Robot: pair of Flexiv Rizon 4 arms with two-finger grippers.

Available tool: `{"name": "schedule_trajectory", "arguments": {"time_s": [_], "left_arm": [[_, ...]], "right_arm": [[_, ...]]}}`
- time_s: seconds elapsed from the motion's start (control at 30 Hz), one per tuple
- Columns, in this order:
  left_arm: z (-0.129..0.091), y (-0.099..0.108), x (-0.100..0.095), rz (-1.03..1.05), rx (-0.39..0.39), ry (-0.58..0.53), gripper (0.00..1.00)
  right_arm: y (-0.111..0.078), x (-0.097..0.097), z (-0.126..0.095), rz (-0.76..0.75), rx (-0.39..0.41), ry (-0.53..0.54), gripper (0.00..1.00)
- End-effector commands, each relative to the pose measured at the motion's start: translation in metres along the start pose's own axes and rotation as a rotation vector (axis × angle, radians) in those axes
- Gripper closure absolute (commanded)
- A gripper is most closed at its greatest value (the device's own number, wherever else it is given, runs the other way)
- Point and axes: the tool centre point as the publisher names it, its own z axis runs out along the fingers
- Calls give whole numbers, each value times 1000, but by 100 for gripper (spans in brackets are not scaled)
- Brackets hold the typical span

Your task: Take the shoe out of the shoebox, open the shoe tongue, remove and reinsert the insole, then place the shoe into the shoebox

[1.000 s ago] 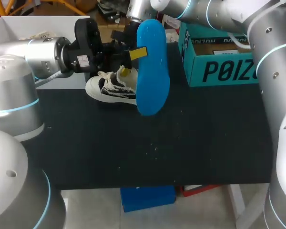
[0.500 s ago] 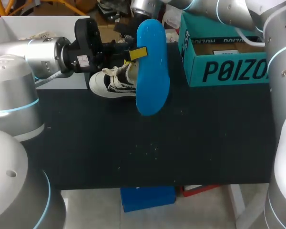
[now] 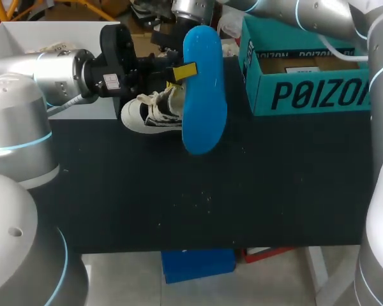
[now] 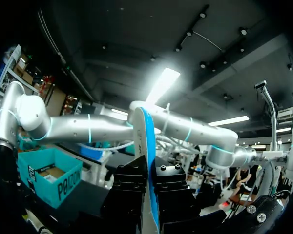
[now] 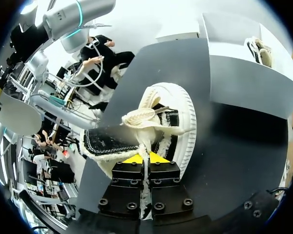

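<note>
The sneaker point(image 3: 147, 113) is out of the shoebox point(image 3: 300, 95). The right hand point(image 5: 145, 158) pinches its upper, and the left hand point(image 3: 182, 73) grips the removed blue insole point(image 3: 204, 102). Reinserting and boxing remain.

Black counter with a white open box
The white box point(image 3: 19, 38) sits at the counter's point(image 3: 210, 204) far left corner, a pale laced shoe point(image 3: 54, 46) lying inside; light specks point(image 3: 209, 198) dot the dark surface.

Head view: bright, even light from overhead | table point(image 3: 274, 191) dark, matte | soft shadow beneath shoe point(image 3: 150, 113) | highlights on left arm point(image 3: 51, 73) casing | left wrist view: dim, insole point(image 4: 149, 146) backlit | right wrist view: bright, shoe's shadow on table
</note>
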Motion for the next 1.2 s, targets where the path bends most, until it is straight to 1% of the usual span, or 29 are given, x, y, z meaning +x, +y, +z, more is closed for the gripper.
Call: {"name": "schedule_trajectory", "arguments": {"time_s": [0.03,0.13,0.27,0.9,0.93,1.03,1.07,1.2], "left_arm": [[2,1,0,2,1,-5,100],[2,1,0,2,1,-5,100],[2,1,0,2,1,-5,100],[2,1,0,2,1,-5,100],[2,1,0,2,1,-5,100],[2,1,0,2,1,-5,100],[2,1,0,2,1,-5,100],[2,1,0,2,1,-5,100]], "right_arm": [[3,14,-4,29,5,-46,100],[-1,18,-6,81,-27,-43,100],[-2,24,-11,154,-102,-55,100],[-3,25,-11,167,-104,-60,100],[-5,24,-13,212,-126,-67,100],[-6,27,-17,317,-216,-42,100],[-7,29,-18,345,-223,-33,100],[-6,37,-20,467,-290,-4,100]]}}
